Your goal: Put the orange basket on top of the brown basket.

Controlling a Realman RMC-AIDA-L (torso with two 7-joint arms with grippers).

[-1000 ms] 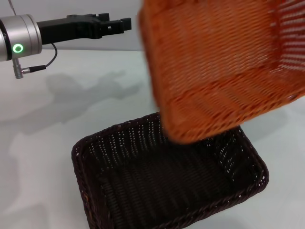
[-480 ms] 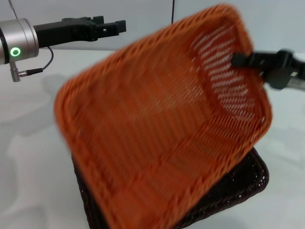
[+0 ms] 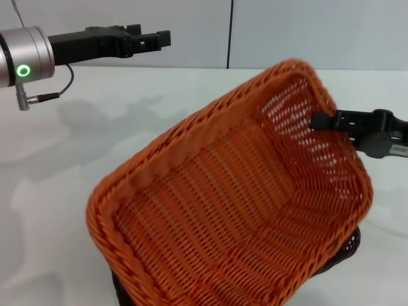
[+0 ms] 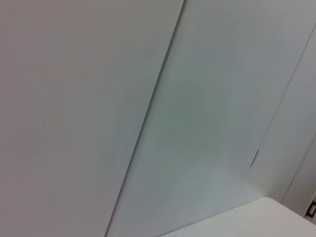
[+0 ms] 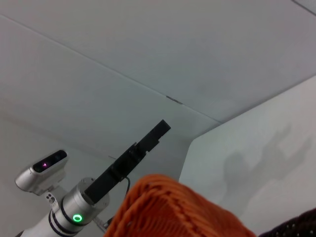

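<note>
The orange basket (image 3: 236, 210) hangs tilted, its open side facing the head camera, right over the brown basket (image 3: 348, 247). Only dark slivers of the brown basket's rim show under it. My right gripper (image 3: 322, 121) comes in from the right and is shut on the orange basket's raised right wall near the rim. In the right wrist view the orange basket's rim (image 5: 173, 207) fills the lower edge, and a corner of the brown basket (image 5: 296, 228) shows beside it. My left gripper (image 3: 159, 38) is held high at the far left, away from both baskets.
The baskets are over a white table (image 3: 95, 140) with a pale wall behind. The left arm's silver wrist with a green light (image 3: 24, 69) sits at the upper left, and the left arm (image 5: 133, 153) also shows in the right wrist view.
The orange basket has swung down from high at the upper right to lie over the brown basket, hiding most of it. The right gripper has come into view. The left arm has barely moved.
</note>
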